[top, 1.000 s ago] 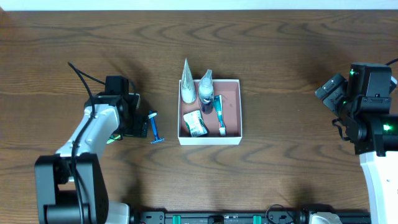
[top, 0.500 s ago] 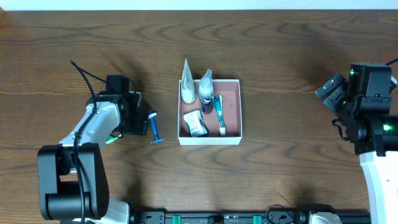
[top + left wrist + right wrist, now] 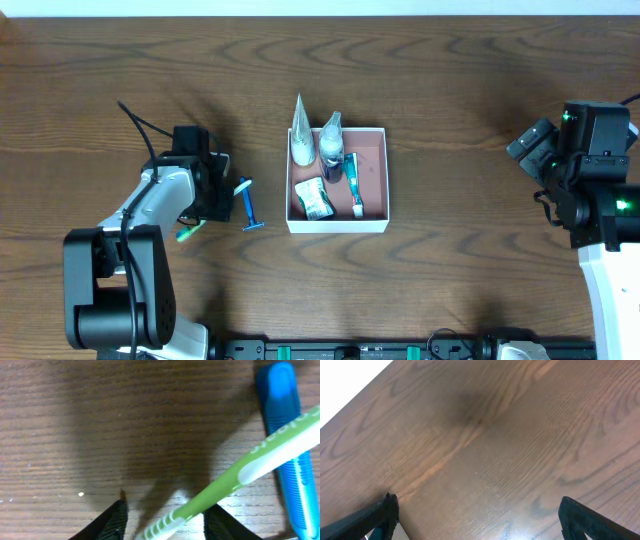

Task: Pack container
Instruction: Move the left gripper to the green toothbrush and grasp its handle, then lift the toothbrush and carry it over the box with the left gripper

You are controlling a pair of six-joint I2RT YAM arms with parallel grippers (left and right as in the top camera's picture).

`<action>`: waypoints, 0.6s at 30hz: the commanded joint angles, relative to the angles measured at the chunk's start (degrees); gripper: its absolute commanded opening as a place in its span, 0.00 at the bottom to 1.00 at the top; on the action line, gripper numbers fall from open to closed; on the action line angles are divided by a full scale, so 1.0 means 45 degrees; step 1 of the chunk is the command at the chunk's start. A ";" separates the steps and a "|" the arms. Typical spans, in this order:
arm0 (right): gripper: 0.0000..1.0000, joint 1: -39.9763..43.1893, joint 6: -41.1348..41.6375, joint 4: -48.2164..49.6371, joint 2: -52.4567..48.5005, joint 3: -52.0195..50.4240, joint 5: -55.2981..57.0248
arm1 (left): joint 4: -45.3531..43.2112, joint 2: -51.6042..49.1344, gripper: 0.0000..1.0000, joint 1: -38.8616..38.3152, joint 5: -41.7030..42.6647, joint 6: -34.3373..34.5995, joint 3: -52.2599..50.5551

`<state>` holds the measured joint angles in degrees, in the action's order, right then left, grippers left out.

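Shifted since the earlier frame: left arm, slightly; razor (image 3: 248, 204) and container (image 3: 338, 225) unmoved.

Overhead. Container: mid-desk (image 3: 450, 80), upright, partly filled with toiletries (image 3: 320, 170). Left hand (image 3: 224, 196): low over the desk just left of the razor, well apart from the container. Toothbrush (image 3: 184, 232), green: one end pokes out from under that hand. Right hand (image 3: 530, 145): far right, idle.

Left wrist. Toothbrush runs between the fingers (image 3: 114, 521) and crosses over the razor. Gaps show at the tips, so whether it is gripped cannot be told.

Right wrist. Fingers spread wide, nothing between them, bare desk below.

Handling, judged. Container: light, thin-walled, likely to slide if nudged; take hold at a wall rim, or leave it be and drop items in. Toothbrush: light, stiff, slick; grasp mid-handle.
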<state>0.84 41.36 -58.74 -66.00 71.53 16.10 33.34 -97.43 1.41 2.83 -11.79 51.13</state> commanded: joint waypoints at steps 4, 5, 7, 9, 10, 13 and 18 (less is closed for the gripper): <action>0.99 0.0063 -0.0165 -0.0005 0.0000 0.0102 0.0083 | -0.0117 -0.0427 0.25 0.0053 -0.0049 -0.0039 -0.0257; 0.99 0.0058 -0.0165 -0.0005 0.0000 0.0102 0.0083 | -0.0112 -0.0427 0.20 0.0053 -0.0049 -0.0029 -0.0257; 0.99 0.0058 -0.0165 0.0000 0.0000 0.0102 0.0083 | -0.0102 -0.0427 0.11 0.0053 -0.0024 0.0015 -0.0257; 0.99 0.0058 -0.0165 -0.0005 0.0000 0.0102 0.0083 | -0.0102 -0.0427 0.08 0.0053 0.0248 0.0015 -0.0257; 0.99 0.0058 -0.0165 -0.0005 0.0000 0.0102 0.0078 | -0.0107 -0.0427 0.07 0.0053 0.0359 0.0019 -0.0253; 0.99 0.0058 -0.0165 -0.0005 0.0000 0.0102 0.0078 | -0.0107 -0.0423 0.06 0.0053 0.0437 0.0296 -0.0170; 0.99 0.0058 -0.0165 -0.0005 0.0000 0.0102 0.0083 | 0.0554 -0.0194 0.06 0.0053 0.0986 0.1681 0.0758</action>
<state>0.84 41.36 -58.74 -66.00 71.53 16.08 34.35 -97.65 1.41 4.47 -8.64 51.79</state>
